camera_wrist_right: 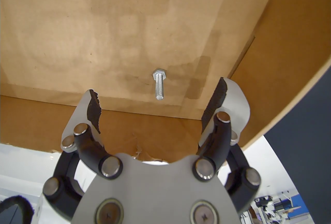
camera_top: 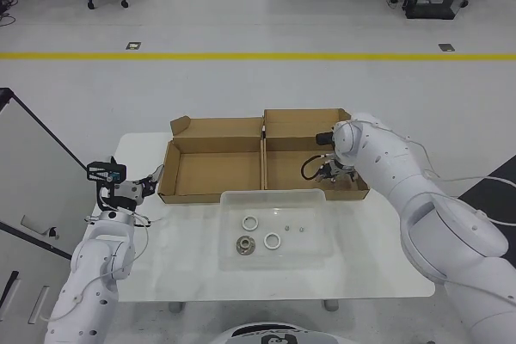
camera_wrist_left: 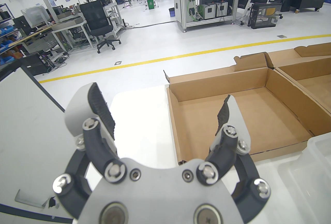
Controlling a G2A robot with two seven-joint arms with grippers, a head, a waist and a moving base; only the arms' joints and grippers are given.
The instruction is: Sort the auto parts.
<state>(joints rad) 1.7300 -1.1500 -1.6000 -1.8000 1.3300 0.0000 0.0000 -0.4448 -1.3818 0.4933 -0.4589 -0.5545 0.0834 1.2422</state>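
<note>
Bolt (camera_wrist_right: 159,86), hex-headed threaded steel, stands on the right cardboard box's (camera_wrist_right: 103,28) floor beneath the right gripper's (camera_wrist_right: 157,95) spread fingers. White rings (camera_top: 250,222) and a grey flanged part (camera_top: 244,247) sit in the clear tray (camera_top: 275,199), smaller bits indistinct. The left gripper (camera_wrist_left: 161,96), fingers apart, hangs just left of the left box (camera_wrist_left: 258,116).

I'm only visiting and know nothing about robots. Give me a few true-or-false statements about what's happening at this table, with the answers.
1. The right arm's fingers are open over a bolt in the right box. True.
2. The left arm's fingers grip a white ring. False: they are open, hold nothing, and sit beside the left box.
3. Two white rings lie in the clear tray. True.
4. The bolt stands upright. True.
</note>
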